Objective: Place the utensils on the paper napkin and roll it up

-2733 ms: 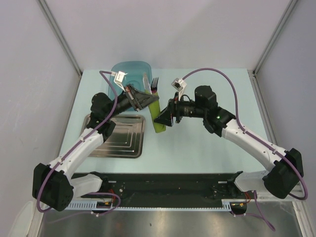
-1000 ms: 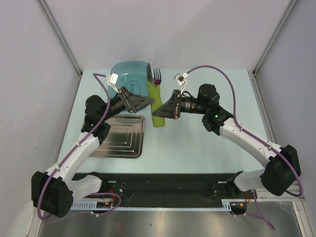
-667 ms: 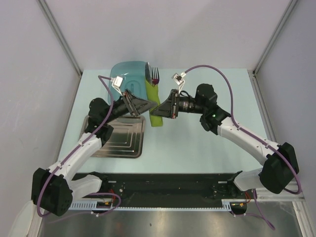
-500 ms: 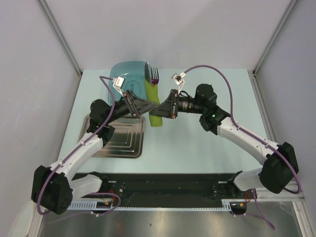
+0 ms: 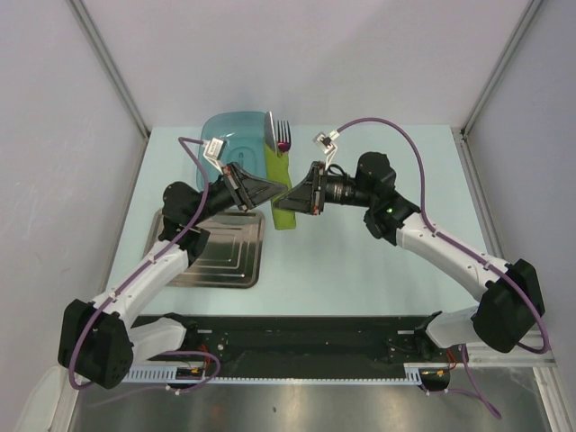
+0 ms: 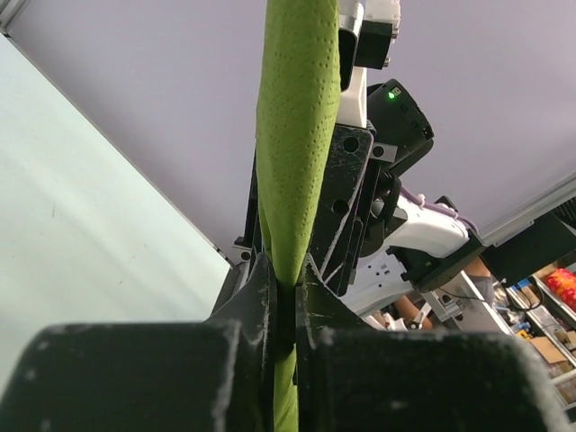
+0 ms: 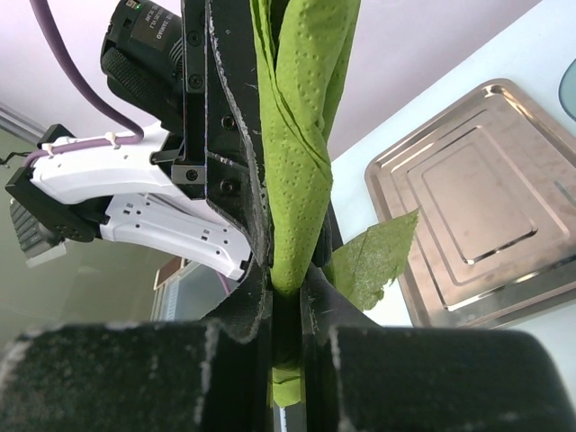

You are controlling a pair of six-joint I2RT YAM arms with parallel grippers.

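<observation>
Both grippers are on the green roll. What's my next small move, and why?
Probably twist the rolled paper napkin a little to wrap in its loose corner. The left gripper and right gripper are both shut on it from opposite sides, and the fork pokes out the far end, but that corner hangs free.

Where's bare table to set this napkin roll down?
Free: the table between the steel tray and the right arm, and the far right corner beyond that arm. Crowded: far left, around the teal basin and napkin roll.
</observation>
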